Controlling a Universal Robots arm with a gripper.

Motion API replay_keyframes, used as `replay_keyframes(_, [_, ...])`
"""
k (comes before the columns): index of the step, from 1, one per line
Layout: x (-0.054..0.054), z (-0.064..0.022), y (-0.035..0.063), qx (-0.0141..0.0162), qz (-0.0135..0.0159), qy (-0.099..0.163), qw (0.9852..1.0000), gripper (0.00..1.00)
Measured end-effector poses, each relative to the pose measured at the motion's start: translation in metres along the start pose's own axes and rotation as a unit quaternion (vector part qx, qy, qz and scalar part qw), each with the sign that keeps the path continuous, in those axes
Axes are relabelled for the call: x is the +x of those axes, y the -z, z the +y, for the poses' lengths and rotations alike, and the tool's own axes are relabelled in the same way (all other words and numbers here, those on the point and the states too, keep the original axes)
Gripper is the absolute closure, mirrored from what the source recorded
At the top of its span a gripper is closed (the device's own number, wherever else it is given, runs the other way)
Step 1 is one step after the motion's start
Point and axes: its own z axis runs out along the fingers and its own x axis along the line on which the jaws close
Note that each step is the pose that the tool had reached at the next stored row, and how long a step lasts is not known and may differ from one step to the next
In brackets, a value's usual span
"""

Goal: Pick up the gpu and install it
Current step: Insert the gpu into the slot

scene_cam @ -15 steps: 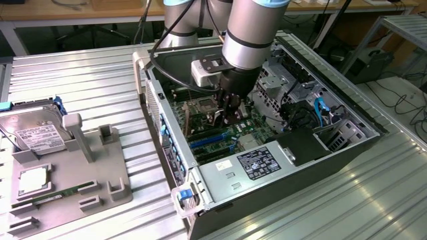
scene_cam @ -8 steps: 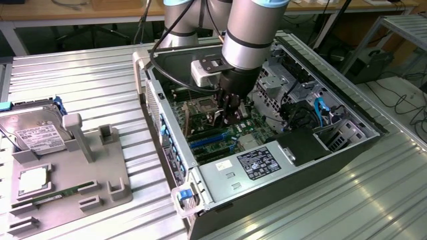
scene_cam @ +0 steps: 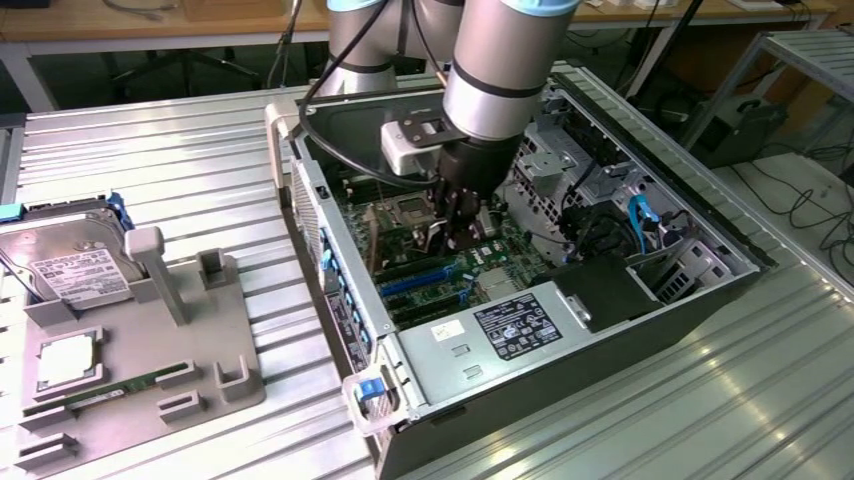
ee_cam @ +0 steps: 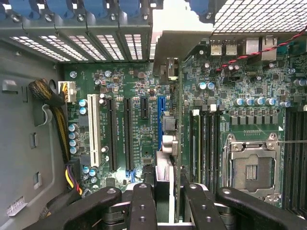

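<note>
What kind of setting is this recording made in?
Probably a robotics lab bench set up for PC assembly: an open computer case lies on a ribbed metal table, a grey parts fixture holds a hard drive, and cables trail on the floor.

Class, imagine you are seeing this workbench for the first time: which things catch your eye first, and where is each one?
The robot arm plunges into the open computer case, its gripper just above the green motherboard, jaws shut on the gpu, a card held edge-on over the expansion slots. On the exterior view's left, a grey fixture tray carries a hard drive and a RAM stick.
</note>
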Motion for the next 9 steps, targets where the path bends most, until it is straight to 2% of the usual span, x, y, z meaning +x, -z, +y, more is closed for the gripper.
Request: replay_keyframes(9, [0.0025,0.0021,-0.0005,0.0,0.0,0.0,1.0,0.72])
